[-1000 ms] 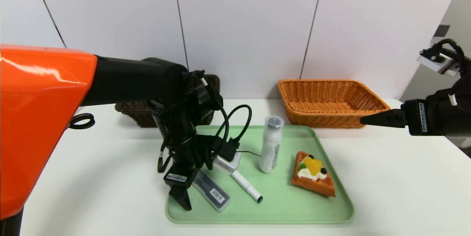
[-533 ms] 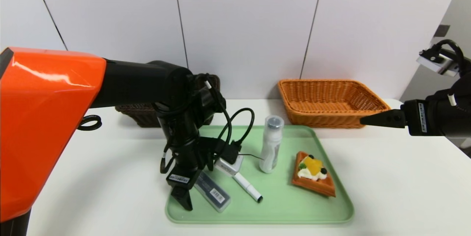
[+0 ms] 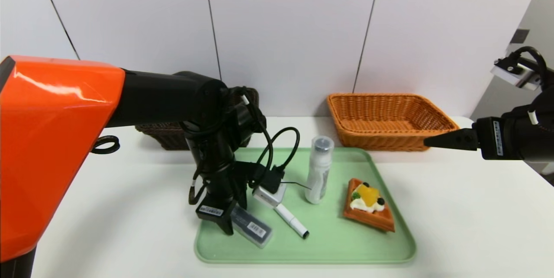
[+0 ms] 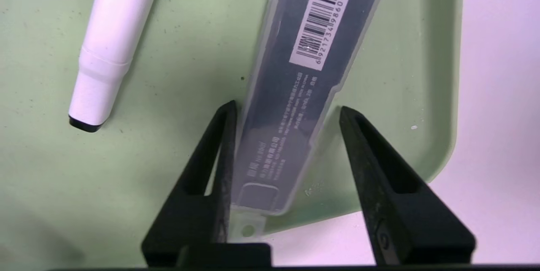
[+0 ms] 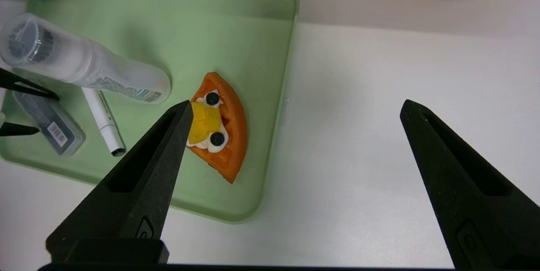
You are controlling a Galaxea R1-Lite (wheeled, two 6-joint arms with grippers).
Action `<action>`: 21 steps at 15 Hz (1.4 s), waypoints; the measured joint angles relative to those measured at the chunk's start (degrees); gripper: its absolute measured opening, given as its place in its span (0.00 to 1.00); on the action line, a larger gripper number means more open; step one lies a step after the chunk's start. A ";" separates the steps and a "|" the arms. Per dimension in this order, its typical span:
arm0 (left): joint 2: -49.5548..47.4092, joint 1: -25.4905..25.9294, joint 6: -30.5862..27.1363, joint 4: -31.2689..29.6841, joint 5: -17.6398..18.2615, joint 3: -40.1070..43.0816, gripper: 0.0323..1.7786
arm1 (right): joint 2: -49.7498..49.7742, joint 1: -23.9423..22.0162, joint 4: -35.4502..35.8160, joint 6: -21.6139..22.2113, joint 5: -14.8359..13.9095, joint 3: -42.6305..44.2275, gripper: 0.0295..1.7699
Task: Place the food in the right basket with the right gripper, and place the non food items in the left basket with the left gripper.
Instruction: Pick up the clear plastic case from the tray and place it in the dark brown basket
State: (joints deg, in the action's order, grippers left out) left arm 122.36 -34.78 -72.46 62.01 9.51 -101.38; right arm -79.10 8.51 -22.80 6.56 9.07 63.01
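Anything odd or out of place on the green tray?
Nothing spilled or damaged. The clear plastic case with a barcode label lies askew, one end near the green tray's rim, between the left gripper's fingers.

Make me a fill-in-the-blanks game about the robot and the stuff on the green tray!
1. The left gripper has its fingers on either side of the clear ____ with the barcode.
2. The waffle lies on the ____ tray.
3. The white marker has a ____ tip.
4. The right gripper hangs ____ above the table.

Missing words: case; green; black; open
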 joint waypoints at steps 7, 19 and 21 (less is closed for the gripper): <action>-2.05 -0.35 0.11 1.55 0.05 0.09 0.30 | 0.26 -0.11 0.00 -0.02 0.24 0.10 0.96; -13.12 -0.05 23.13 3.12 -3.06 -7.77 0.30 | 2.62 -0.44 -0.24 -0.02 0.18 -0.43 0.96; -13.73 1.65 28.37 2.36 -4.89 -10.67 0.30 | 2.97 -0.46 -0.33 0.00 0.10 -0.69 0.96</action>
State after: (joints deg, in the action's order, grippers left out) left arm 108.63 -33.13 -44.09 64.38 4.62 -112.04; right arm -76.13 8.05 -23.13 6.56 9.17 62.32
